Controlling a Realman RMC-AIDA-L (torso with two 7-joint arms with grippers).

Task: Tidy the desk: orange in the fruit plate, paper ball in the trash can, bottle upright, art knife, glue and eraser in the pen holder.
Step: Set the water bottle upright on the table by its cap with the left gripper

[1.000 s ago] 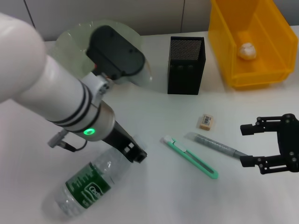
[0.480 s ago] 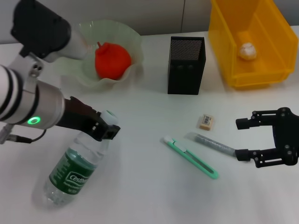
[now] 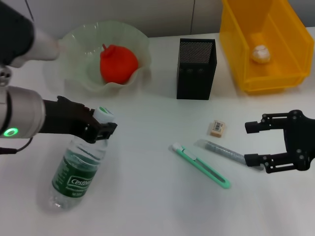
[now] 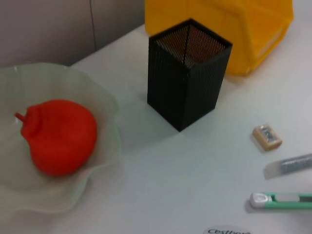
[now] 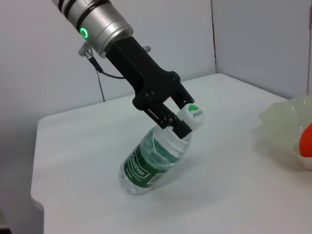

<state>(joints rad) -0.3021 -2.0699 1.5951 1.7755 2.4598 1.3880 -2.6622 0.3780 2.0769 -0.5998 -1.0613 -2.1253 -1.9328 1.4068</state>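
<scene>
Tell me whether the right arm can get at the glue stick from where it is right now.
Probably yes. The right hand hangs open right beside the glue stick, whose near end lies below one of its fingers. The eraser and art knife lie apart, farther off.

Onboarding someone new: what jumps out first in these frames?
The left gripper clamps the neck of a tilted water bottle at the desk's front left, base on the table. Behind it, a red-orange fruit sits in the glass plate. The right gripper hangs open beside the glue stick.
</scene>
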